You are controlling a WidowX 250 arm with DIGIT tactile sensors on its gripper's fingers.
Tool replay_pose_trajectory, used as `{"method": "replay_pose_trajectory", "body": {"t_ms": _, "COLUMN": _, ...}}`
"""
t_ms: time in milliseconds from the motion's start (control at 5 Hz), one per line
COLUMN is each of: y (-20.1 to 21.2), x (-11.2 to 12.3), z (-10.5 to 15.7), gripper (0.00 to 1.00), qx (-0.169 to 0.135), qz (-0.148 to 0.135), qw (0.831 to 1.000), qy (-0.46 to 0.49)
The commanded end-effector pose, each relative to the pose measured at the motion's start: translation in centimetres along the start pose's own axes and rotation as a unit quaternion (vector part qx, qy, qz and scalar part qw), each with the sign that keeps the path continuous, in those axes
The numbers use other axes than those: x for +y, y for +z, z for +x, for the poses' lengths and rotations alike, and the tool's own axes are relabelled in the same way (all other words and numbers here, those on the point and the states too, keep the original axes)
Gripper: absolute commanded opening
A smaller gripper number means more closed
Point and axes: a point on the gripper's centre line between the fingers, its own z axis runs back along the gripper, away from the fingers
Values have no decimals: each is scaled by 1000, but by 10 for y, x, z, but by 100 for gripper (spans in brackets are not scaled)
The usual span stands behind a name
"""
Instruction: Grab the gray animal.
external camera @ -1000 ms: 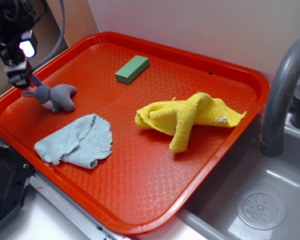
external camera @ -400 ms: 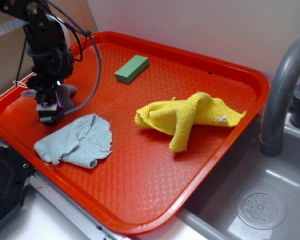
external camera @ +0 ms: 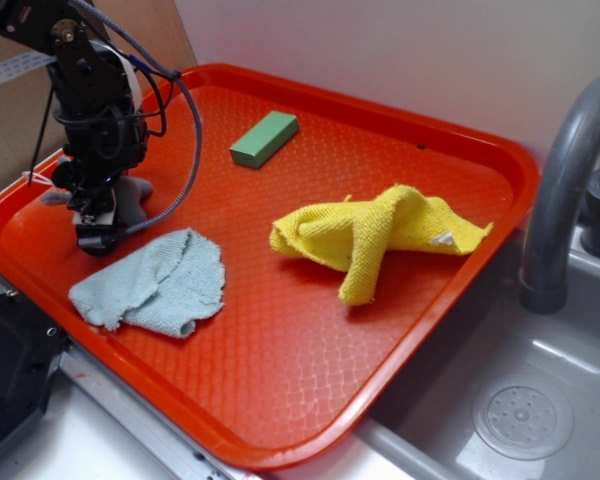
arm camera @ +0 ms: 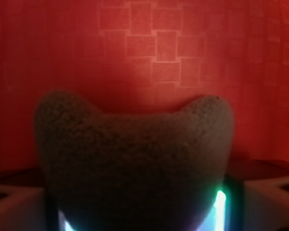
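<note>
**Gripper lowered over the gray animal on the red tray**

The gray animal [external camera: 132,190] is seen lying near the left edge of the red tray [external camera: 310,380], mostly hidden beneath the black gripper [external camera: 98,225], which is lowered onto it from above. In the wrist view, the animal's fuzzy gray body [arm camera: 135,163] fills the lower frame between the fingers. Whether the gripper is clenched on the toy cannot be told. A pale blue cloth [external camera: 155,282] is spread just beside it. A yellow cloth [external camera: 375,232] and a green block [external camera: 264,137] are placed well apart. A gray faucet [external camera: 565,190] is seen at the right.
</note>
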Motion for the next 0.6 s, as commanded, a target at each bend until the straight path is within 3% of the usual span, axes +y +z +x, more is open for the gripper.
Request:
{"method": "replay_pose_trajectory", "body": {"t_ms": 0, "y": 47, "x": 10, "z": -3, "gripper": 0, "qx": -16, "qz": 51, "qw": 987, "qy": 149}}
{"method": "replay_pose_trajectory", "body": {"t_ms": 200, "y": 101, "x": 0, "z": 4, "gripper": 0, "qx": -46, "qz": 46, "qw": 959, "qy": 277}}
{"method": "replay_pose_trajectory", "body": {"t_ms": 400, "y": 141, "x": -9, "z": 16, "gripper": 0, "qx": -52, "qz": 3, "qw": 945, "qy": 323}}
